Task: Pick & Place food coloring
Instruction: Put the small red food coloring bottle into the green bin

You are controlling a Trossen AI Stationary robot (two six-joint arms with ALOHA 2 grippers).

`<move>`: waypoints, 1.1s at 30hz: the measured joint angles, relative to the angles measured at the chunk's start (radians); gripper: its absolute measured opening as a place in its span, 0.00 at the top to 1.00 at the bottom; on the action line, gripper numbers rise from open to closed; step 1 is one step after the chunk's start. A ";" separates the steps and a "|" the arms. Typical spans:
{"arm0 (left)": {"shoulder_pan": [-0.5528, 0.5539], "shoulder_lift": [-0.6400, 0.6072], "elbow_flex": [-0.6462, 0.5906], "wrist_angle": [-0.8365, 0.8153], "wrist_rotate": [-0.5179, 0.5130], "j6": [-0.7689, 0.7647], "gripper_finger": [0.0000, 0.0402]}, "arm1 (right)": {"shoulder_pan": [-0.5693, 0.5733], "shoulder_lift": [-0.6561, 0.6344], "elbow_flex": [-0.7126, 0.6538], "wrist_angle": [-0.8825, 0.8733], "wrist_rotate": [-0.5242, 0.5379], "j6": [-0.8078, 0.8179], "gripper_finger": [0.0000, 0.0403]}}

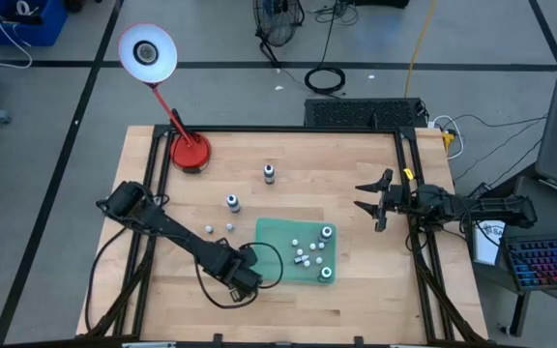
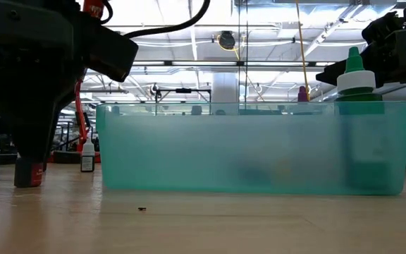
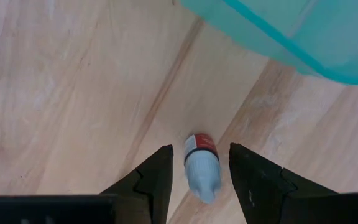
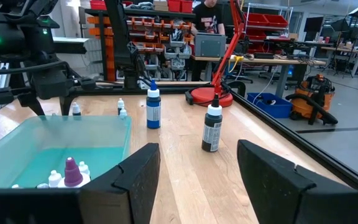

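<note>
Already several bottles sit in the tray; left gripper open, straddling another; four remain; right gripper open, empty.

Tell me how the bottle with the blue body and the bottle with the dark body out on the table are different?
In the right wrist view the blue bottle has a bright blue body; the dark bottle looks nearly black. From above, the blue bottle stands nearer the green tray, while the dark bottle stands farther from it. Both stand upright on the table with white caps, untouched by either gripper.
</note>
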 joint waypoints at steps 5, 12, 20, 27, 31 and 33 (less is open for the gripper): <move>-0.001 0.000 0.000 0.000 -0.009 0.000 0.60 | 0.000 0.000 0.000 0.000 0.000 0.000 0.49; 0.000 0.000 0.000 0.000 -0.011 0.004 0.60 | 0.000 0.000 0.000 0.000 0.000 0.000 0.50; 0.000 0.000 0.000 -0.001 -0.010 0.006 0.60 | 0.000 0.000 0.000 0.000 0.000 0.000 0.50; 0.000 0.000 0.000 -0.001 -0.006 0.005 0.73 | 0.000 0.000 0.000 0.000 0.000 0.000 0.49; 0.000 0.000 0.001 -0.001 -0.007 0.005 0.83 | 0.000 0.000 0.000 0.000 0.000 0.000 0.49; 0.000 0.000 0.001 -0.001 -0.008 0.006 0.84 | 0.000 0.000 0.000 0.000 0.000 0.000 0.50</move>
